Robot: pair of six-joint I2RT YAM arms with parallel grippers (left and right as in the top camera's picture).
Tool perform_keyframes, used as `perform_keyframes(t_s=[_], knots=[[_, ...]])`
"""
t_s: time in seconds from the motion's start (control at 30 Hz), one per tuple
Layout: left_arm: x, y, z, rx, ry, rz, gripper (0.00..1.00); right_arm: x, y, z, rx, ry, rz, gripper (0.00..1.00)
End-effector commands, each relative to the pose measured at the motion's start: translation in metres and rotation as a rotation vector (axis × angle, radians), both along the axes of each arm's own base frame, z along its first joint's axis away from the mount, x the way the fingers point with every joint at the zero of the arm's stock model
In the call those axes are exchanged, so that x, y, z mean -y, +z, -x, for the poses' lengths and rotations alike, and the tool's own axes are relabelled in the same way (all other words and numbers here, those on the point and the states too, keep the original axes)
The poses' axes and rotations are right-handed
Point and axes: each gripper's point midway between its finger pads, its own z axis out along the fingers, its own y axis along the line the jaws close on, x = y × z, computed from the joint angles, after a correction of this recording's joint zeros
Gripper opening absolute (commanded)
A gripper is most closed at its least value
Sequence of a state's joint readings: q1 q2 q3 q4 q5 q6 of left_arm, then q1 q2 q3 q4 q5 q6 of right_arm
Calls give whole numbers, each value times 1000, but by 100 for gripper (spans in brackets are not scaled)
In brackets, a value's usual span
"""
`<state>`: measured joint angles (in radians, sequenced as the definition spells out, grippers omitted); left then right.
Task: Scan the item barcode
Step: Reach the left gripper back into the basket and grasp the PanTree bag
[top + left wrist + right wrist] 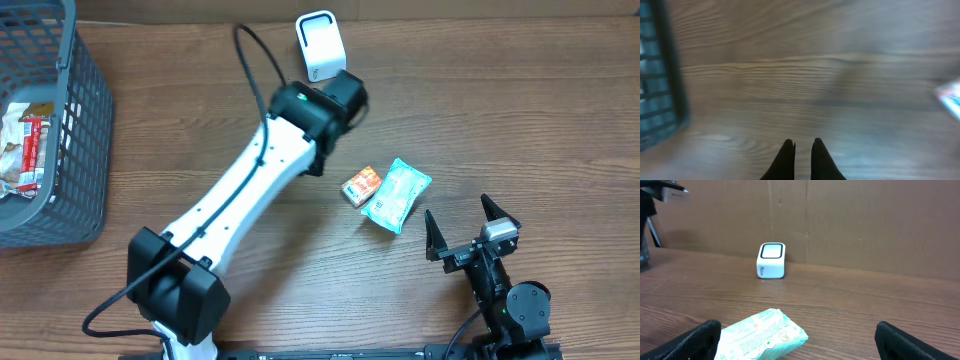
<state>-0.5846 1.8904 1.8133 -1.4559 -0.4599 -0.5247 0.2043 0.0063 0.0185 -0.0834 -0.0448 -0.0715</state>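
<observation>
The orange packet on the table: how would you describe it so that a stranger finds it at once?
On the wooden table, find the white scanner at the far edge. Nearer the robot, slightly right, two packets lie side by side. The orange packet is the left one, smaller than the pale teal pouch.

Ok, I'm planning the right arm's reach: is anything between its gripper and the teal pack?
Nothing visible does. The pack lies just ahead of the open right gripper, with bare table between them; the orange packet sits beyond the pack.
</observation>
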Motion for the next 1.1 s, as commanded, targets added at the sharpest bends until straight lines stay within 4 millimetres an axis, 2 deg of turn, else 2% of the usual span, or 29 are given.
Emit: perform_keyframes(t_s=[0.0,0.03,0.17,0.3,0.33,0.37,0.4,0.53,0.57,0.7,0.9,1.07], knots=[[-52,55,-24,189,123,-84,5,2,-4,-1,-4,-10,4,100],[-69,71,-29,238,163,-101,6,2,-4,-1,-4,-10,4,100],[-134,140,-45,454,346,-110,18,2,-4,-1,-4,-10,4,100],[-202,193,-49,635,531,-83,29,2,-4,-1,-4,-10,4,100],[-220,203,-49,673,574,-82,36,2,-4,-1,-4,-10,4,100],[-241,209,-49,701,614,-89,49,2,-4,-1,-5,-10,4,100],[-253,212,-49,709,631,-97,60,2,-4,-1,-4,-10,4,100],[-316,206,-45,671,677,-129,96,2,-4,-1,-4,-10,4,100],[-329,202,-43,653,685,-129,100,2,-4,-1,-4,-10,4,100],[-374,174,-38,567,696,-63,100,2,-4,-1,-4,-10,4,100],[-409,127,-50,470,552,154,100,2,-4,-1,-4,-10,4,100],[-444,91,-44,405,590,180,100,2,-4,-1,-4,-10,4,100]])
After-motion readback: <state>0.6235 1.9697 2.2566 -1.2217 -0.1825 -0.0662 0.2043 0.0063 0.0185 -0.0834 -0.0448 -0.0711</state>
